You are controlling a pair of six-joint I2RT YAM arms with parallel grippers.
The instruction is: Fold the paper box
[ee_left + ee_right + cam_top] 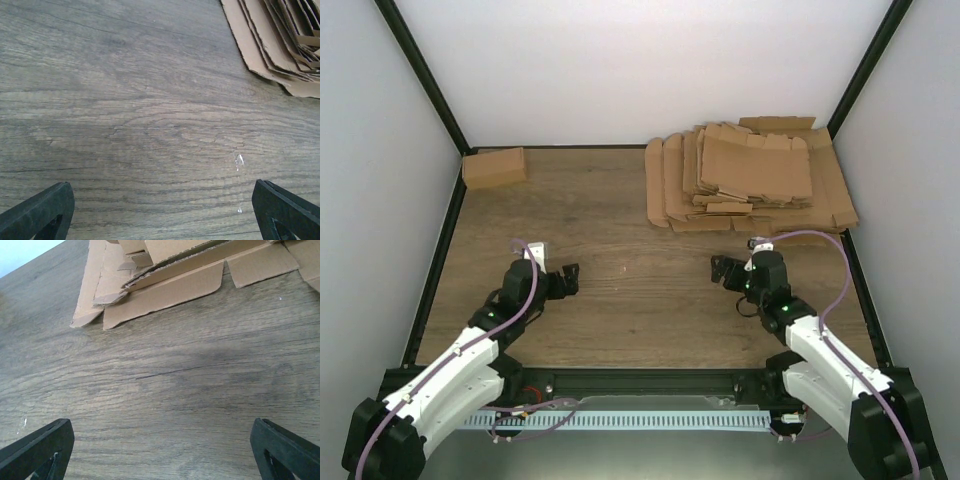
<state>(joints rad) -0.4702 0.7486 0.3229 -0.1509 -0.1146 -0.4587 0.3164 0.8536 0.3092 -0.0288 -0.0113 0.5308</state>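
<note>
A small brown paper box, a shallow closed carton, lies in the far left corner of the table, well away from both arms. My left gripper is held well above the wood at the near left, open, with only bare table between its fingers. On the near right my right gripper is also open over bare wood, its black fingers spread wide. Neither wrist view shows the paper box.
A heap of flat brown cardboard sheets fills the far right of the table; its near edge shows in the left wrist view and in the right wrist view. White walls with black frame posts enclose the wooden table.
</note>
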